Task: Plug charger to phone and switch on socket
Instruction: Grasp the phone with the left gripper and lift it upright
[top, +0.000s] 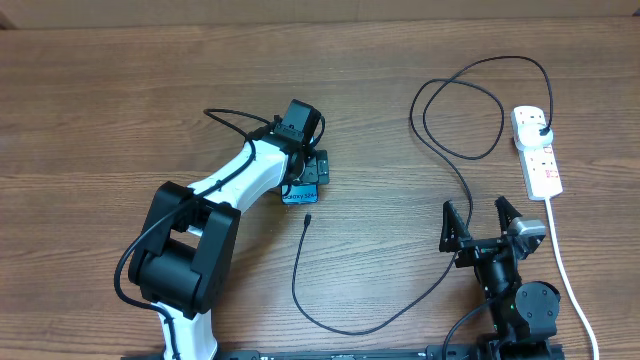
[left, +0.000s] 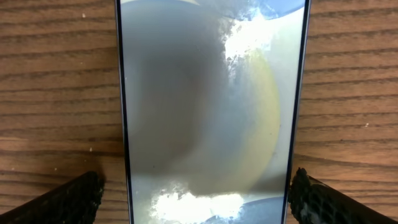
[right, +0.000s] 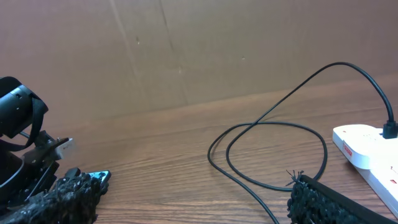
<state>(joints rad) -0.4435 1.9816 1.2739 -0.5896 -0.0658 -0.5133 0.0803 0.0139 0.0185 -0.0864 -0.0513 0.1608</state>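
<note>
The phone (top: 303, 194) lies flat at the table's middle, mostly hidden under my left gripper (top: 312, 170). In the left wrist view the phone (left: 211, 112) fills the space between the open fingers; the left gripper (left: 196, 205) straddles it, the left fingertip standing off its long edge, the right one right at the other. The charger (top: 440, 150) loops across the table, its black plug (top: 543, 130) in the socket (top: 537, 152) and its connector tip (top: 309, 218) lying free just below the phone. My right gripper (top: 480, 215) stands open and empty beside the cable, left of the socket.
The socket's white cord (top: 565, 270) runs down the right side past the right arm's base. In the right wrist view the cable loop (right: 273, 130) and socket (right: 367, 152) lie ahead of the right gripper (right: 193, 205), with a brown wall behind.
</note>
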